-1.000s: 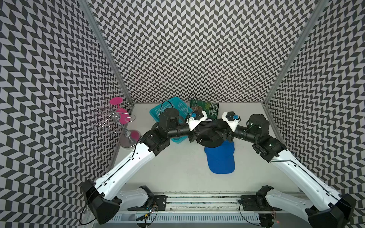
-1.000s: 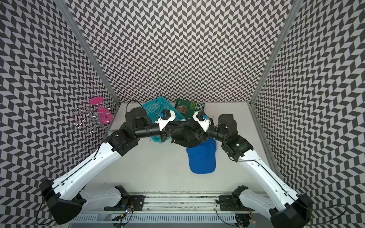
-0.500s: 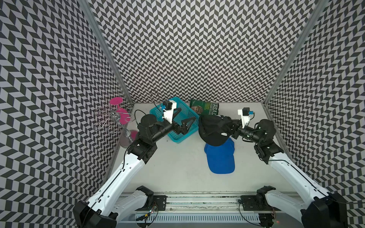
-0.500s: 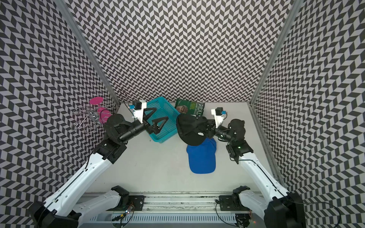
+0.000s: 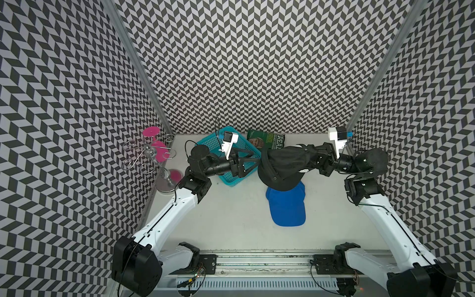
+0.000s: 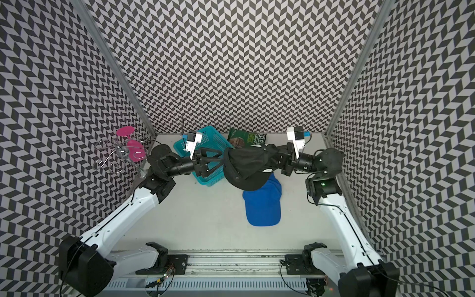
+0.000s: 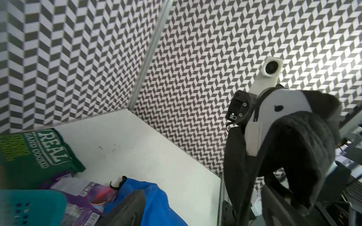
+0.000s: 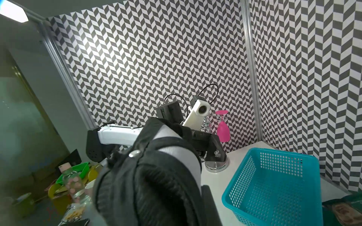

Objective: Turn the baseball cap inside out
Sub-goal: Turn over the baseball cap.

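Top views first. My right gripper (image 5: 309, 157) is clamped tight on the black cap (image 5: 281, 167), fingertips buried in the fabric. The cap hangs in the air off that grip, clear of the table (image 5: 231, 223). My left gripper (image 5: 253, 161) sits at 9 o'clock of the cap, jaws spread wide, nothing in them. The tips are right at the cap's edge; I cannot tell whether they touch. At 6 o'clock of the black cap a blue cap (image 5: 286, 208) lies flat on the table, its far end under the hanging one. The teal basket (image 5: 232, 180) is at 9 o'clock, beneath my left gripper. The green bag (image 5: 267, 140) is at 11 o'clock by the back wall, and the glass rack (image 5: 151, 154) is far out at 9 o'clock.

Left wrist now. The black cap looms close, with a pale panel and a small eyelet on its curved face. My own fingers (image 7: 127, 211) are dark blurs, well apart. A purple packet (image 7: 88, 195) lies between the green bag and the blue cap.

Right wrist. Bunched black fabric fills the foreground and hides my jaws completely. Beyond it are the left gripper, the basket and a pink glass (image 8: 222, 131) on the rack.
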`<move>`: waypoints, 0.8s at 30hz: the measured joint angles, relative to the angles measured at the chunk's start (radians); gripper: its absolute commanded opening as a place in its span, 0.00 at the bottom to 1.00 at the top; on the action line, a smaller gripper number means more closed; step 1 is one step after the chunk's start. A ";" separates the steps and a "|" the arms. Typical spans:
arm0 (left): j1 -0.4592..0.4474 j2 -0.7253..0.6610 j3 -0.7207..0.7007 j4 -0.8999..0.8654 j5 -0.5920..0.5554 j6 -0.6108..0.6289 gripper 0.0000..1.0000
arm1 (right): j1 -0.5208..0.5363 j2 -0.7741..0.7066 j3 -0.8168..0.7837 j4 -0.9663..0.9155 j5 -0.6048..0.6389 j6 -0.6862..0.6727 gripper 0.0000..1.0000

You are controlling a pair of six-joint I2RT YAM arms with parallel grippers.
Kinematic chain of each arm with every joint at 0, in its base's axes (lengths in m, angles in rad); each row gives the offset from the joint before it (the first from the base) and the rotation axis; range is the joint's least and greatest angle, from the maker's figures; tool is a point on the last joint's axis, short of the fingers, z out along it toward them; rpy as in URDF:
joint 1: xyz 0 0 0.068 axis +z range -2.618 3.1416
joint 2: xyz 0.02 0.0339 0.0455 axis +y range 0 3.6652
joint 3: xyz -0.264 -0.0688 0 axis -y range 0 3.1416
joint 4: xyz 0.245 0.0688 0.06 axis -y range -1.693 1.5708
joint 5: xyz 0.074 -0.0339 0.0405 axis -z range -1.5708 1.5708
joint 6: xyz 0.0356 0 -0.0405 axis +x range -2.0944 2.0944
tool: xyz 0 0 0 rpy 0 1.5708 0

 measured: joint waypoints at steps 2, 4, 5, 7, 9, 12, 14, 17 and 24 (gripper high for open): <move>-0.017 0.002 0.013 0.010 0.034 0.000 0.89 | 0.000 0.000 0.000 0.021 -0.007 0.026 0.00; -0.032 0.002 0.020 0.031 0.059 -0.001 0.85 | 0.000 0.000 0.000 0.036 -0.012 0.047 0.00; -0.037 0.002 0.021 0.037 0.064 0.000 0.82 | 0.000 0.000 0.000 0.041 -0.013 0.055 0.00; -0.045 0.002 0.021 0.046 0.066 -0.002 0.75 | 0.000 0.000 0.000 0.051 -0.015 0.074 0.00; -0.053 0.006 0.020 0.072 0.065 -0.016 0.71 | 0.000 0.000 0.000 0.064 -0.019 0.089 0.00; -0.071 0.026 0.020 0.146 0.062 -0.051 0.67 | 0.003 0.001 0.000 0.065 -0.034 0.095 0.00; -0.095 0.051 0.020 0.203 0.062 -0.074 0.58 | 0.007 0.004 0.000 0.053 -0.044 0.088 0.00; -0.123 0.087 0.021 0.254 0.063 -0.101 0.34 | 0.009 0.006 0.000 -0.017 -0.056 0.039 0.03; -0.126 0.047 -0.024 0.254 -0.089 -0.110 0.00 | 0.006 -0.003 -0.009 -0.262 0.081 -0.144 0.88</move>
